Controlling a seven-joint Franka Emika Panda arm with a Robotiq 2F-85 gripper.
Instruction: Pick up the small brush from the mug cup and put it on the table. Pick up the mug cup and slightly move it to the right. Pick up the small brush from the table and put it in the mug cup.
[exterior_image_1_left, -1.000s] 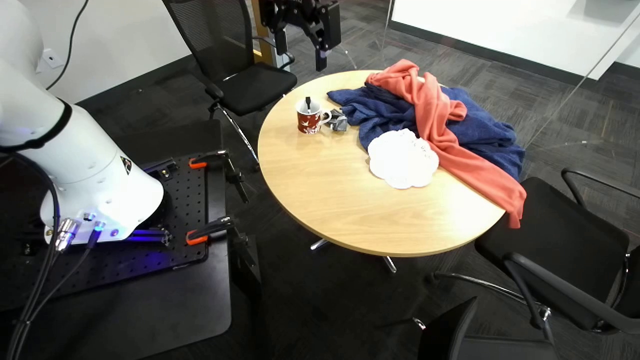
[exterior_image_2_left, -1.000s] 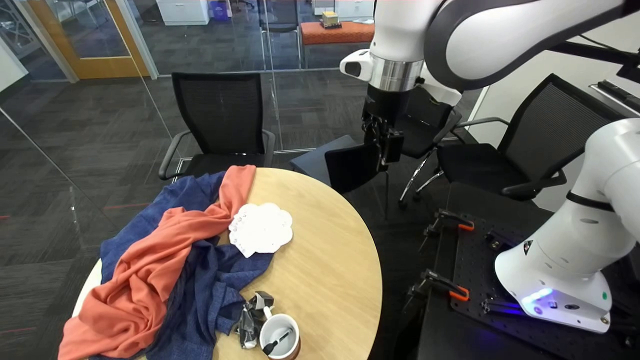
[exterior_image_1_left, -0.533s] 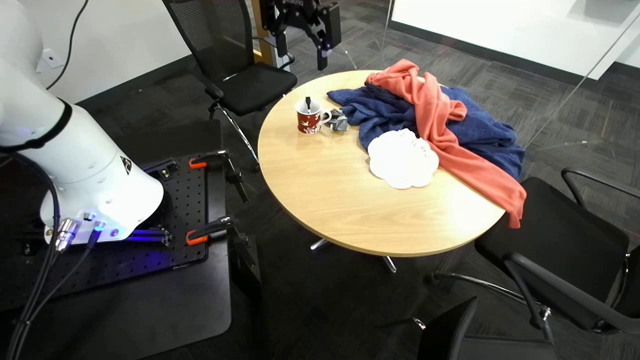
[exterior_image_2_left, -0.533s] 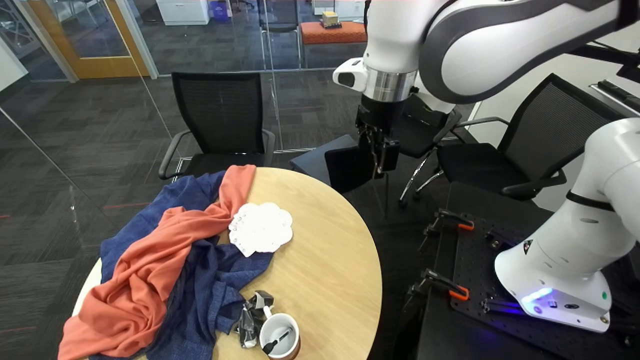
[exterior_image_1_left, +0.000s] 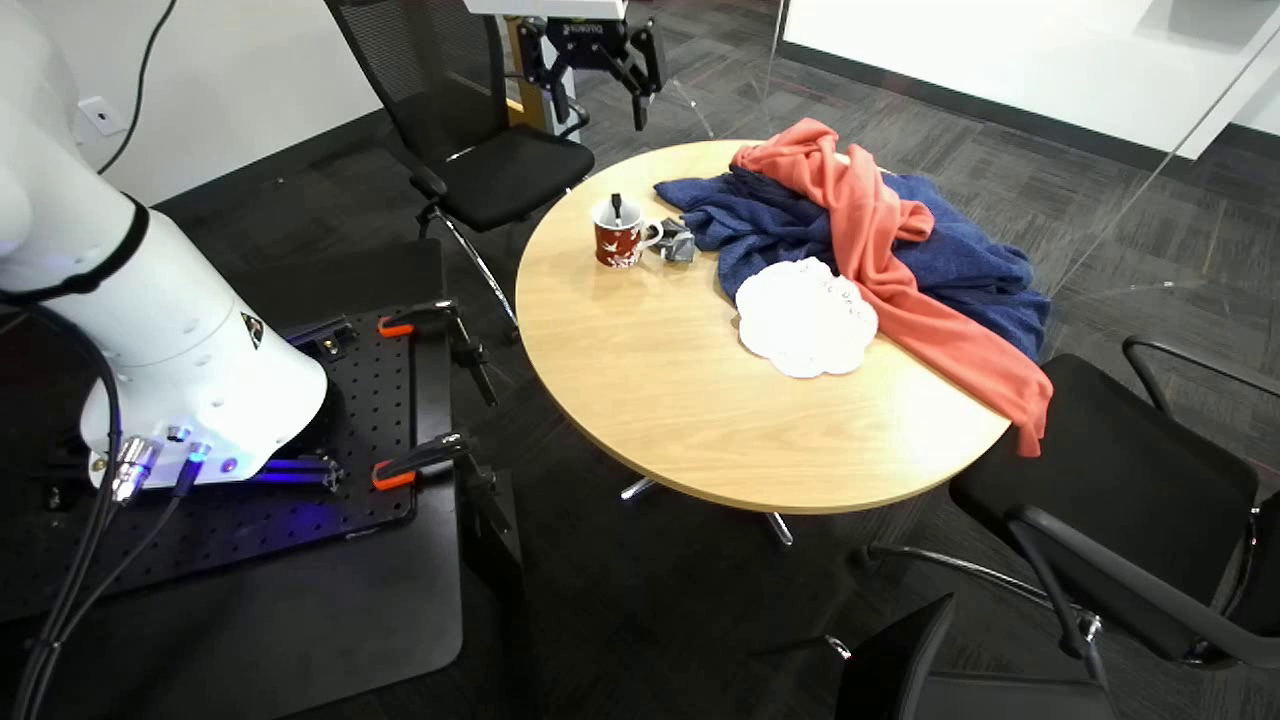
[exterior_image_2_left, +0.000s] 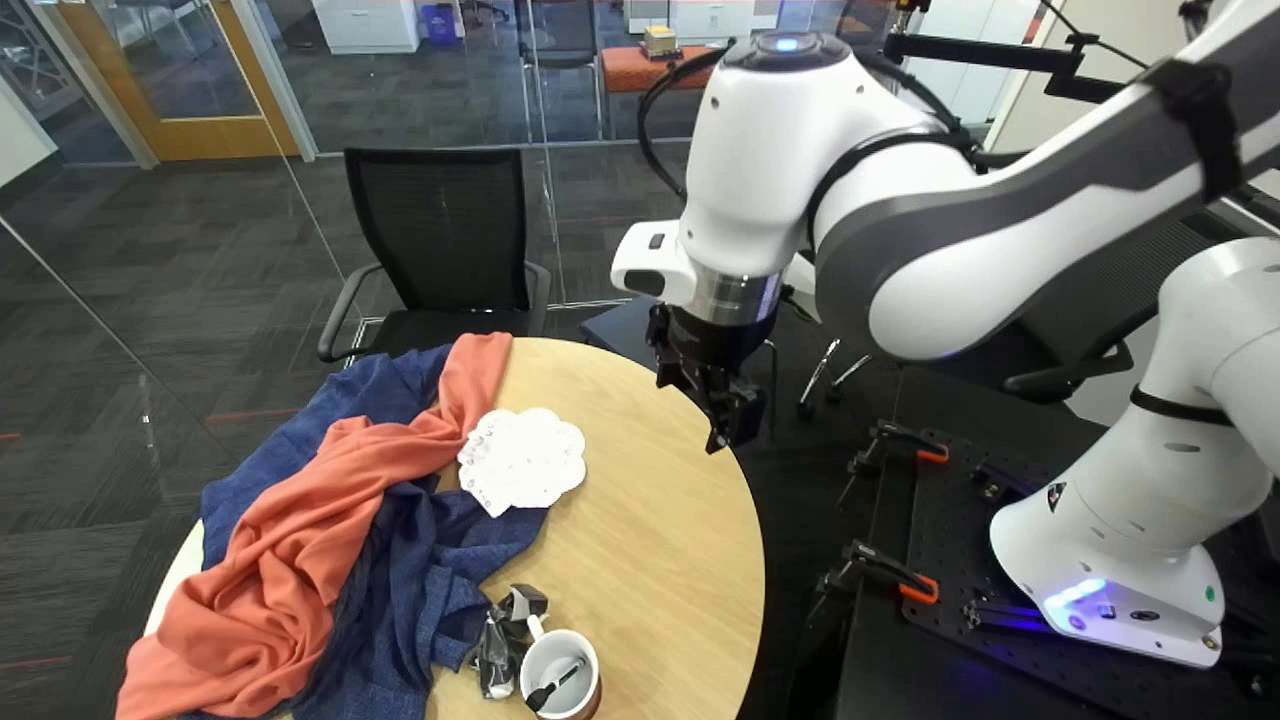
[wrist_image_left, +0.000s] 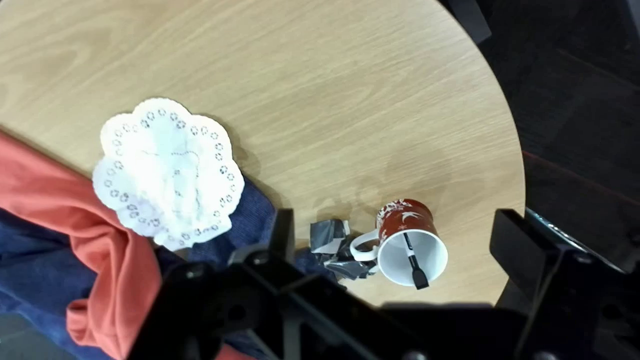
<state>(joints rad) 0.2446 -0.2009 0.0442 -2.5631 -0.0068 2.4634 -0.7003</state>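
The arm (exterior_image_2_left: 900, 200) is white and smooth, with dark grey bands (exterior_image_2_left: 845, 280) and one silver ring (exterior_image_2_left: 735, 297). A black cable (exterior_image_2_left: 645, 125) loops beside it. The gripper (exterior_image_1_left: 601, 112) is black and carries small pale letters (exterior_image_1_left: 583, 29).

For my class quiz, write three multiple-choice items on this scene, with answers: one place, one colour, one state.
1. Where is the small brush?
A. On the doily
B. On a chair
C. In the mug cup

2. Mug cup's main outside colour?
A. Red
B. Green
C. Yellow

3. How is the tool?
A. Shut on the mug cup
B. Open
C. Shut on cloth

1 C: it leans inside the mug cup.
2 A: the wrist view shows it mostly red outside.
3 B: its fingers stand apart.
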